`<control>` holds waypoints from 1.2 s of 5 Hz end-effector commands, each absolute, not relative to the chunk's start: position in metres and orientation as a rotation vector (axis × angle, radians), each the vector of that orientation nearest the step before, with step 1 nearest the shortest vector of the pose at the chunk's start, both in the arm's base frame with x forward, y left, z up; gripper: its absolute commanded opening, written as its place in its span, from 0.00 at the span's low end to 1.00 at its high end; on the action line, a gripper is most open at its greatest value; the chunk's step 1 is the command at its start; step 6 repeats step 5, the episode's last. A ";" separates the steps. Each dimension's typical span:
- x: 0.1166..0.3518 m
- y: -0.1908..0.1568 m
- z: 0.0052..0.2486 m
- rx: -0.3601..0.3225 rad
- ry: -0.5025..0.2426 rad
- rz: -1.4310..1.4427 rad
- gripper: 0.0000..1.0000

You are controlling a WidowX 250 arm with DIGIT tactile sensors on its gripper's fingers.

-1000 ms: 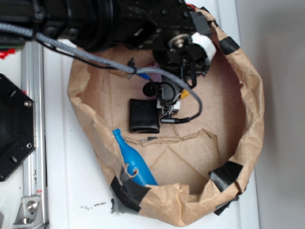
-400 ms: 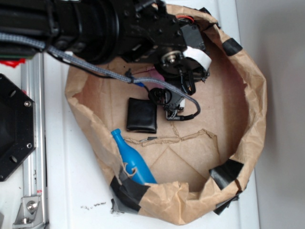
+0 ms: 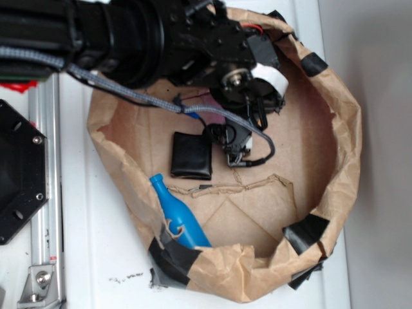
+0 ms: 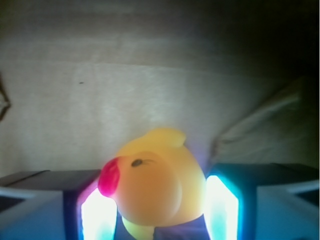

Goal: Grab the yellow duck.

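Yellow rubber duck (image 4: 157, 185) with its red beak sits clamped between the tool's (image 4: 157, 212) glowing fingers (image 4: 220, 210). Being round and slick-looking, it could squirt free if the squeeze sits off-centre.

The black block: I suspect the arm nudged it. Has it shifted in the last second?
Yes, slightly. In the exterior view the black block sits a little left of and above where it was, while the blue bottle nearby has hardly moved.
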State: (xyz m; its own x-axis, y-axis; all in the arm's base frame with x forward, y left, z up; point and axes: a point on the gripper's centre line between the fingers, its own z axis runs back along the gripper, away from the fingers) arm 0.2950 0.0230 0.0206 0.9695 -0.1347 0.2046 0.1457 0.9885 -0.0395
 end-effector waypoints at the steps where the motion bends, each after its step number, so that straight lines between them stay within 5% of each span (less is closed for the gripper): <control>1: 0.305 0.019 0.067 -0.107 -0.275 -0.137 0.00; 2: 0.304 0.007 0.117 -0.092 -0.288 -0.062 0.00; 3: 0.299 -0.002 0.154 0.010 -0.207 0.148 0.00; 6: 0.272 -0.027 0.141 0.026 -0.190 0.111 0.00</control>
